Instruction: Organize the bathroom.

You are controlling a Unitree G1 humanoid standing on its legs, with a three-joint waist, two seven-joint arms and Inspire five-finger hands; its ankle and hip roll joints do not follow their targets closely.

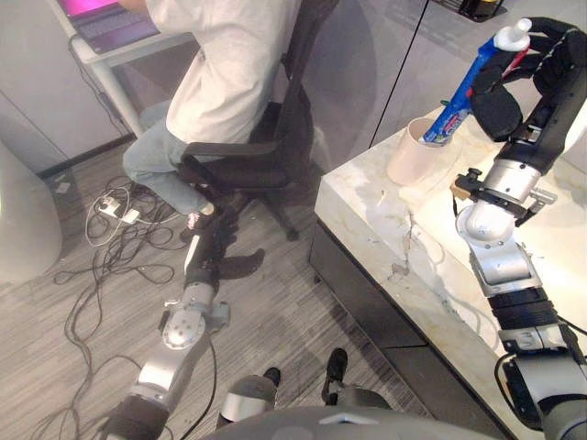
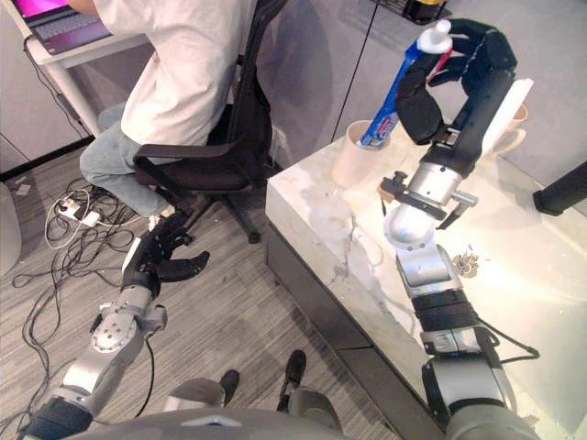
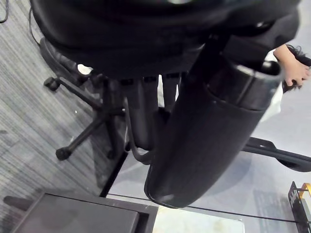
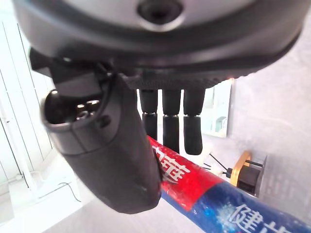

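Note:
My right hand (image 1: 543, 57) is raised over the back of the marble counter (image 1: 385, 234), shut on a blue and red toothpaste tube (image 1: 461, 93) with a white cap. I grip the tube near its cap end, and it slants down to the left. Its lower end reaches into the mouth of a cream cup (image 1: 413, 158) standing at the counter's far left corner. In the right wrist view the thumb (image 4: 112, 160) and fingers (image 4: 170, 121) pinch the tube (image 4: 204, 187). My left hand (image 2: 161, 254) hangs low over the floor beside the chair, open and holding nothing.
A person sits on a black office chair (image 1: 275, 147) at a desk with a laptop (image 1: 110, 20), left of the counter. Cables (image 1: 110, 238) lie on the grey floor. A mug (image 2: 515, 121) stands at the counter's back, and a small dark object (image 2: 466, 266) lies mid-counter.

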